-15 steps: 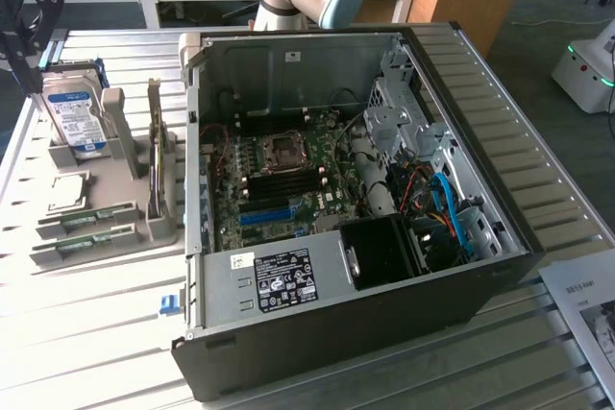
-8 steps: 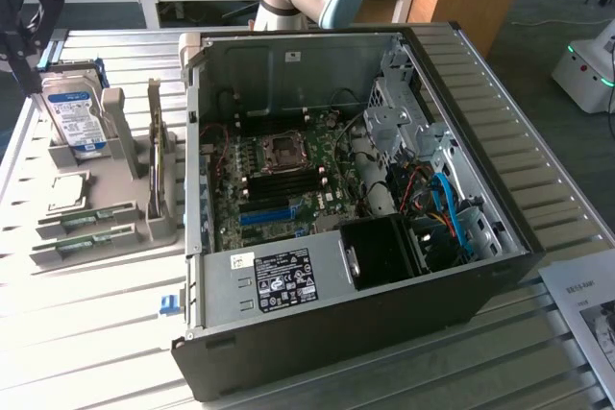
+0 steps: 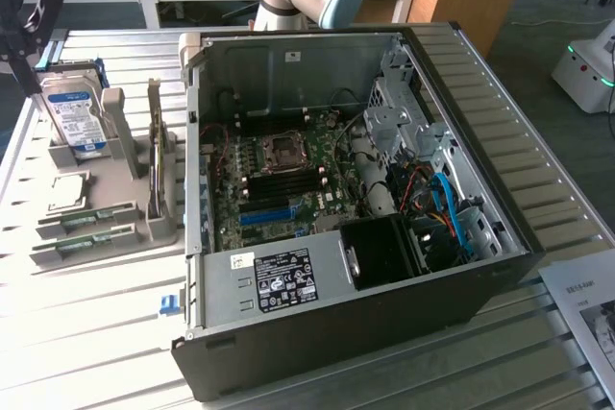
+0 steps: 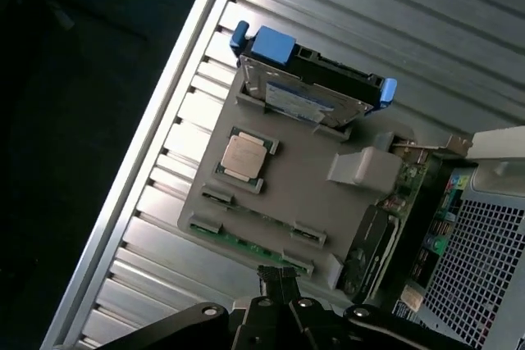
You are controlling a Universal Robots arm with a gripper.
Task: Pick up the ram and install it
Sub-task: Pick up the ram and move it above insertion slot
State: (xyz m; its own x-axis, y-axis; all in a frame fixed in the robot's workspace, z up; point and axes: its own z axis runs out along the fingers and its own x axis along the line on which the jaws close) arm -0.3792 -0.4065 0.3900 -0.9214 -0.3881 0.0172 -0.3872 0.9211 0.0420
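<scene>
You're on the pickup: the pincer hangs over the tray near the bench edge, and I cannot tell if it's clenched. The ram sits slotted along the tray's outer edge; I'd say lifting it calls for square alignment.

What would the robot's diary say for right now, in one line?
gripper over tray | ram in tray, not yet picked | case open
</scene>
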